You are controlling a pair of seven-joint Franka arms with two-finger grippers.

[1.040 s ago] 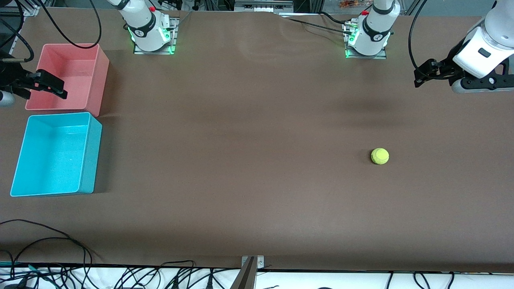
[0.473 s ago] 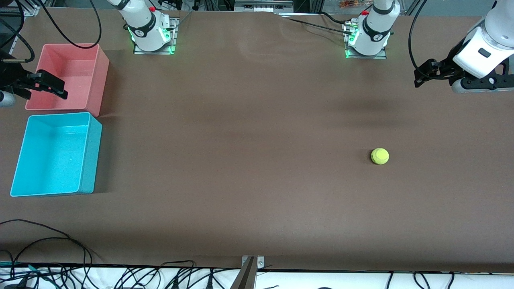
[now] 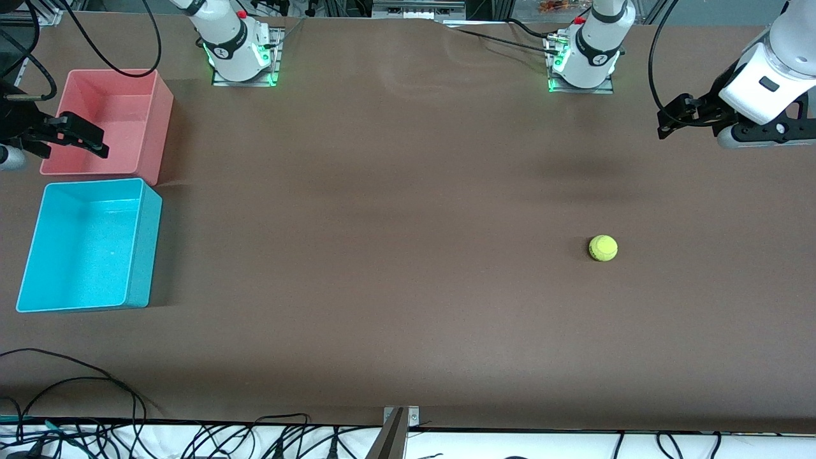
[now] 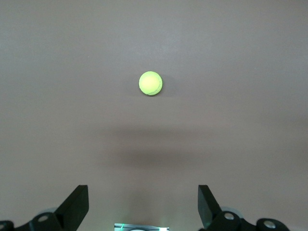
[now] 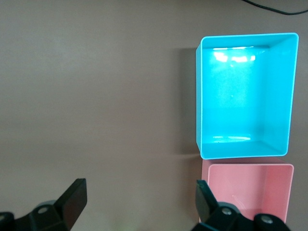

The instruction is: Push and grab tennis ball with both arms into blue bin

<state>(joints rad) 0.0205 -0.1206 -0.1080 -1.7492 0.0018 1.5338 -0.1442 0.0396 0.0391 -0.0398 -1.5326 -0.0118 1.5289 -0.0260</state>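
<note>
The blue bin (image 3: 89, 245) serves as the landmark: it sits open-topped and empty at the right arm's end of the table, with a pink bin (image 3: 108, 121) touching or just beside it, farther from the front camera. The right gripper (image 3: 76, 137) hangs in the air over the pink bin's outer edge, fingers spread wide and holding nothing; I judge it waits near the bins so it can receive the ball once it comes that way. Well apart from the blue bin, toward the left arm's end, the tennis ball (image 3: 603, 248) rests alone on the bare brown table (image 3: 395, 255), touched by nothing. The left gripper (image 3: 682, 118) hovers high over the table at that end, fingers likewise spread and empty, probably poised to descend and push the ball toward the blue bin. Both arms run out of the front view at its edges, so their wrists are only partly seen, and the ball's printed mark is hard to make out.
</note>
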